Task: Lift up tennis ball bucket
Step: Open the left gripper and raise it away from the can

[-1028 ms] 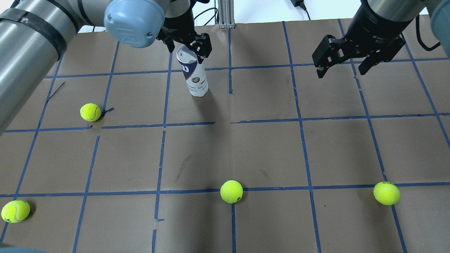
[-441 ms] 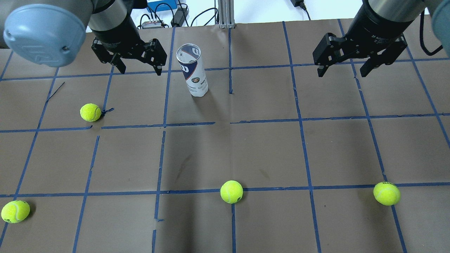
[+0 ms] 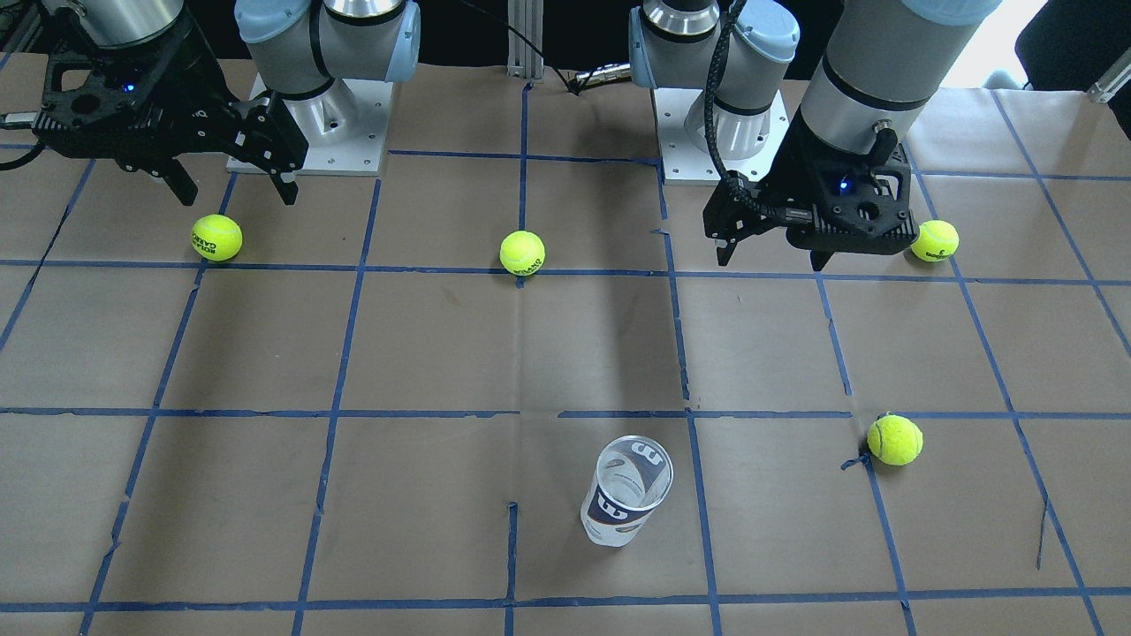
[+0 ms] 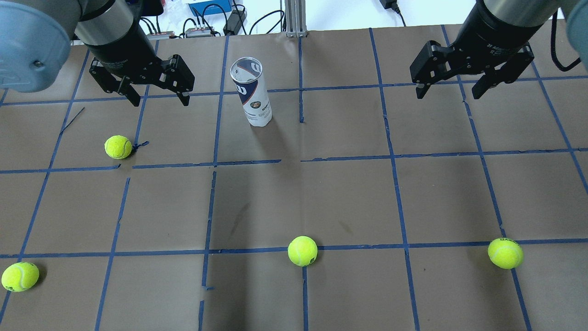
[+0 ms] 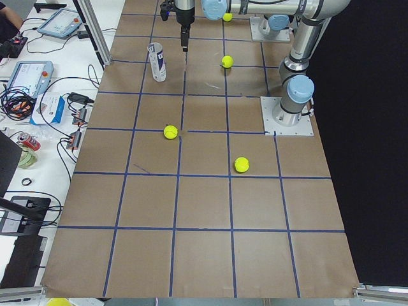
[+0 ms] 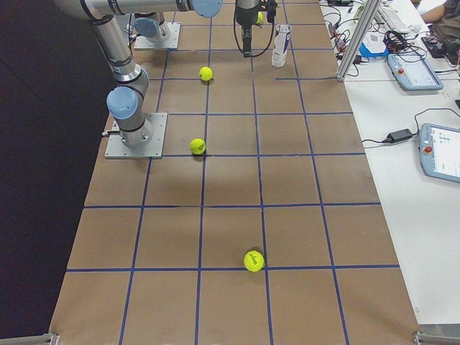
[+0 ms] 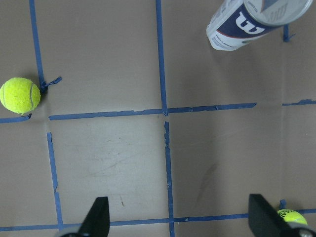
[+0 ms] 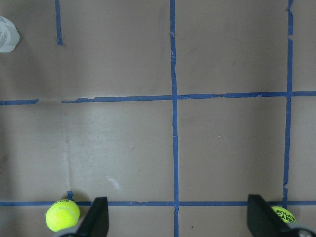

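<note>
The tennis ball bucket (image 4: 251, 92), a clear can with a white and navy Wilson label, stands upright and open-topped on the brown table. It also shows in the front view (image 3: 626, 492) and the left wrist view (image 7: 252, 24). My left gripper (image 4: 160, 99) is open and empty, hovering to the left of the can and apart from it. It also shows in the front view (image 3: 773, 258). My right gripper (image 4: 448, 94) is open and empty, far to the right of the can. It also shows in the front view (image 3: 237, 194).
Several yellow-green tennis balls lie loose on the table: one (image 4: 118, 146) near the left gripper, one (image 4: 302, 250) at front centre, one (image 4: 505, 253) at front right, one (image 4: 19, 276) at front left. Blue tape (image 4: 303, 158) grids the table.
My left gripper has moved left, from straddling the can's top to well clear of it, staying open. The can stands where it was. The right gripper has hardly moved.
</note>
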Robot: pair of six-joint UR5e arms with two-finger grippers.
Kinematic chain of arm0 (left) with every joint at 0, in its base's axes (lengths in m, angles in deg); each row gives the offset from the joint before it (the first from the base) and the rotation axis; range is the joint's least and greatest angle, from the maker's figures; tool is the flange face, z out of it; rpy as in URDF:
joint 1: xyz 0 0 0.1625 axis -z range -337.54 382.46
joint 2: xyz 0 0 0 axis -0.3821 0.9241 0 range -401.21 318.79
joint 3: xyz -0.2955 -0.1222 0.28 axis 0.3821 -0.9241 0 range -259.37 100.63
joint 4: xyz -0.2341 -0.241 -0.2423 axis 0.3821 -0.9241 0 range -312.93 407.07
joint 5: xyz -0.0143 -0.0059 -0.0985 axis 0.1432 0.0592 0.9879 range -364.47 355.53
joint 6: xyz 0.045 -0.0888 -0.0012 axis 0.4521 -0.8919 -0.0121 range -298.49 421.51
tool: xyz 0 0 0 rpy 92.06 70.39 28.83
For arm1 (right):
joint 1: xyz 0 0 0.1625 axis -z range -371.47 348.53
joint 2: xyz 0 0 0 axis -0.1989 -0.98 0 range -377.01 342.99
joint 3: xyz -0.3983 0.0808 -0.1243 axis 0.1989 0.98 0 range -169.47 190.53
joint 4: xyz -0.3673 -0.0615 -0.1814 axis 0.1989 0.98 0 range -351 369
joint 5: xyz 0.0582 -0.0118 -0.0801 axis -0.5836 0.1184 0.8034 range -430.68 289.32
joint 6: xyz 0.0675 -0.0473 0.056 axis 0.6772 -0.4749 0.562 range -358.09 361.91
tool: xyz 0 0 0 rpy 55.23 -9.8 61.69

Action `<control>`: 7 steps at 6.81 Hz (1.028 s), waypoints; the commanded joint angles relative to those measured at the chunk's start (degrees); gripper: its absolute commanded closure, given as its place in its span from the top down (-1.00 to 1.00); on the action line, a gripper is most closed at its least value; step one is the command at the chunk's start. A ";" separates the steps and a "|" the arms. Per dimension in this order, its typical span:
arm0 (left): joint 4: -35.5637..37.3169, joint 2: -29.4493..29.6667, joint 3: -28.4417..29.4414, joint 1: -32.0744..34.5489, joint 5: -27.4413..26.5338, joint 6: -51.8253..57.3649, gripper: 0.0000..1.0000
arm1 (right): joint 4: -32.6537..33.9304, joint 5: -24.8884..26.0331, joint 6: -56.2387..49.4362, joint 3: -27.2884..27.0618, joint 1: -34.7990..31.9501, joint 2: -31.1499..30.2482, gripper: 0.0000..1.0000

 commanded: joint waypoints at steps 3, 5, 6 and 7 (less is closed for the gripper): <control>-0.07 -0.40 0.06 -0.44 -0.01 0.15 1.00 | 1.49 1.13 0.04 -0.04 -0.02 -0.07 1.00; 0.02 -0.40 0.06 -0.52 0.08 0.15 1.00 | 1.94 1.13 -0.05 -0.04 -0.11 0.01 1.00; 0.11 -0.40 0.06 -0.52 0.17 0.07 1.00 | 1.94 1.05 -0.05 -0.04 -0.02 0.01 1.00; 0.20 -0.31 0.15 -0.52 0.43 0.07 1.00 | 1.94 1.04 -0.14 -0.04 -0.02 0.01 1.00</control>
